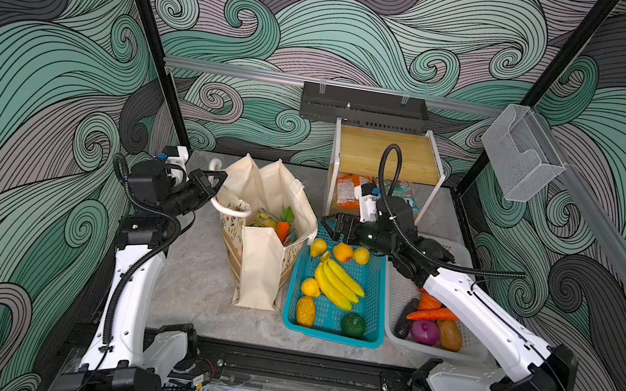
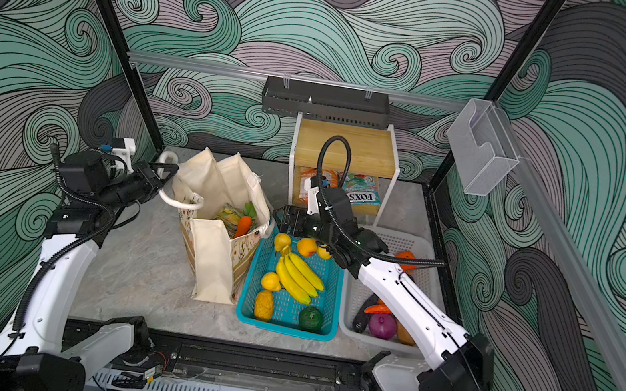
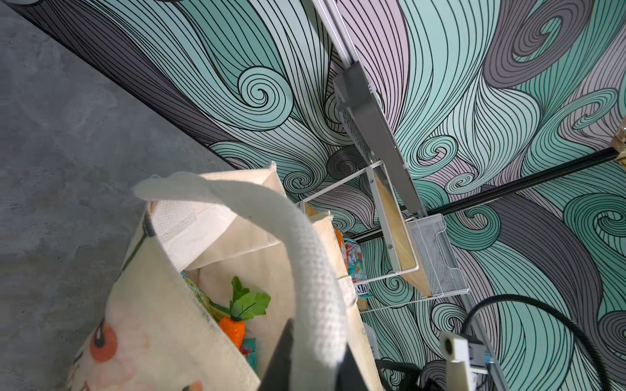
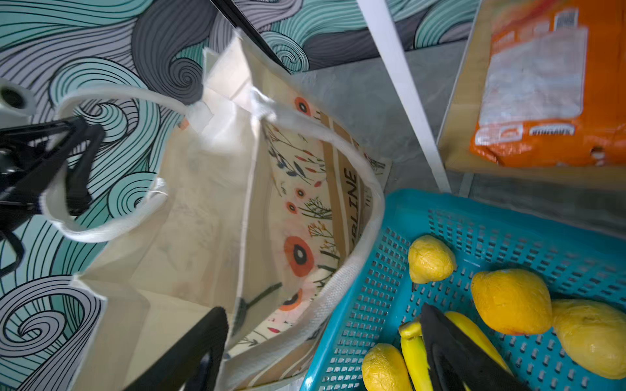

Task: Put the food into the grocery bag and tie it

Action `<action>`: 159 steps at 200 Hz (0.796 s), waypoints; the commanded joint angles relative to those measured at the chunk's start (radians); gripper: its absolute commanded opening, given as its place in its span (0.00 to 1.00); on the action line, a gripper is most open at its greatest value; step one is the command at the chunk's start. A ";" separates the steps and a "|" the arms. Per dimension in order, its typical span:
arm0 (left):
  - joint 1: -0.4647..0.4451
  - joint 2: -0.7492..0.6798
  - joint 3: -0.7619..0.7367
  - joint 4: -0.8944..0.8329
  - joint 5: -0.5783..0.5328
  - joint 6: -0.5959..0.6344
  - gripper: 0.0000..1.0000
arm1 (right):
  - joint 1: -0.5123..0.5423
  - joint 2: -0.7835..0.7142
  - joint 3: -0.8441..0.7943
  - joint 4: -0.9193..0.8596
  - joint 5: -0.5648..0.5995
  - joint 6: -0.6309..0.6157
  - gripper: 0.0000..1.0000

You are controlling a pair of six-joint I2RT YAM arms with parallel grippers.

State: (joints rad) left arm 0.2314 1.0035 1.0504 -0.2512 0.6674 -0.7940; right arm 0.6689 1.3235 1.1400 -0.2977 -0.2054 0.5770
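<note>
The grocery bag [image 1: 257,272] [image 2: 209,261] is being seen standing upright on the grey tabletop [image 1: 193,279], left of centre in both top views, with its mouth open. One cream strap handle [image 1: 231,211] is being pinched by the left gripper [image 1: 217,181] at the bag's far left side. Its dark fingers [image 4: 79,159] are being pressed narrowly together on the webbing. In the left wrist view the same handle [image 3: 305,270] is being shown arching from the bag's rim down between those fingers. Inside the bag a carrot [image 1: 281,230] [image 3: 232,330] with green leaves is being shown lying against a green packet [image 1: 263,218].

The right gripper [image 1: 329,224] [image 2: 285,217] is being held just beside the bag's right rim, above the far corner of the teal basket [image 1: 328,335]. Its fingers [image 4: 203,338] are being spread wide apart, one over the bag's mouth and one over the basket. The second strap handle [image 4: 338,142] is being left draped along the rim next to the basket.

The remaining food is being shown outside the bag. Yellow bananas [image 1: 336,280], an orange [image 1: 343,251] and several yellow fruits are lying in the teal basket. More vegetables are lying in the white basket [image 1: 435,351] under the right arm. An orange snack packet [image 4: 542,84] and a teal snack packet [image 2: 357,195] are being shown under the wooden shelf [image 1: 389,153] at the back
</note>
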 commanded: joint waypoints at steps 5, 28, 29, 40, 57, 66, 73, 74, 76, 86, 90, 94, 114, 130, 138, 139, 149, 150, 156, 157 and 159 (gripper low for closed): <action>0.015 -0.012 -0.003 -0.002 0.036 0.026 0.18 | -0.008 0.044 -0.064 0.106 -0.065 0.097 0.86; 0.017 -0.022 -0.009 -0.028 0.056 0.073 0.18 | -0.007 0.091 -0.068 0.157 -0.072 0.137 0.84; 0.017 -0.022 -0.010 -0.030 0.056 0.074 0.18 | -0.006 0.093 -0.067 0.160 -0.072 0.137 0.84; 0.019 -0.032 -0.020 -0.031 0.056 0.090 0.18 | -0.006 0.115 -0.065 0.180 -0.072 0.145 0.84; 0.024 -0.043 -0.042 -0.009 0.061 0.076 0.19 | -0.004 0.155 -0.065 0.208 -0.076 0.167 0.83; 0.026 -0.044 -0.051 0.007 0.069 0.070 0.19 | -0.004 0.177 -0.069 0.225 -0.089 0.188 0.82; 0.028 -0.042 -0.052 0.006 0.074 0.071 0.19 | 0.000 0.191 -0.076 0.251 -0.097 0.208 0.81; 0.029 -0.042 -0.052 0.007 0.075 0.071 0.19 | 0.001 0.193 -0.076 0.257 -0.098 0.210 0.81; 0.028 -0.041 -0.054 0.007 0.076 0.071 0.19 | 0.002 0.197 -0.077 0.267 -0.100 0.215 0.81; 0.029 -0.035 -0.058 0.013 0.086 0.070 0.19 | 0.009 0.217 -0.074 0.292 -0.110 0.232 0.80; 0.030 -0.034 -0.061 0.014 0.091 0.069 0.19 | 0.014 0.224 -0.069 0.296 -0.109 0.234 0.79; 0.031 -0.032 -0.062 0.018 0.096 0.064 0.19 | 0.020 0.232 -0.063 0.298 -0.107 0.236 0.79; 0.032 -0.028 -0.071 0.039 0.116 0.049 0.19 | 0.052 0.271 -0.043 0.324 -0.094 0.259 0.66; 0.036 -0.028 -0.068 0.035 0.115 0.052 0.19 | 0.067 0.285 -0.045 0.370 -0.092 0.279 0.52; 0.036 -0.029 -0.066 0.032 0.115 0.055 0.19 | 0.067 0.281 -0.051 0.387 -0.080 0.282 0.43; 0.037 -0.029 -0.066 0.031 0.115 0.056 0.19 | 0.067 0.280 -0.052 0.388 -0.079 0.282 0.41; 0.037 -0.031 -0.064 0.030 0.112 0.056 0.19 | 0.066 0.266 -0.061 0.393 -0.057 0.282 0.12; 0.037 -0.031 -0.064 0.030 0.111 0.056 0.19 | 0.066 0.265 -0.061 0.393 -0.054 0.281 0.10; 0.037 -0.031 -0.063 0.030 0.108 0.056 0.19 | 0.065 0.252 -0.065 0.386 -0.038 0.279 0.01; 0.037 -0.030 -0.063 0.029 0.108 0.056 0.19 | 0.065 0.249 -0.066 0.385 -0.035 0.278 0.01; 0.038 -0.031 -0.062 0.028 0.105 0.055 0.19 | 0.064 0.244 -0.066 0.382 -0.030 0.274 0.00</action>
State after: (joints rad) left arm 0.2596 0.9733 0.9760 -0.2466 0.7567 -0.7444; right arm 0.7338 1.6085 1.0664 0.0307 -0.2852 0.8391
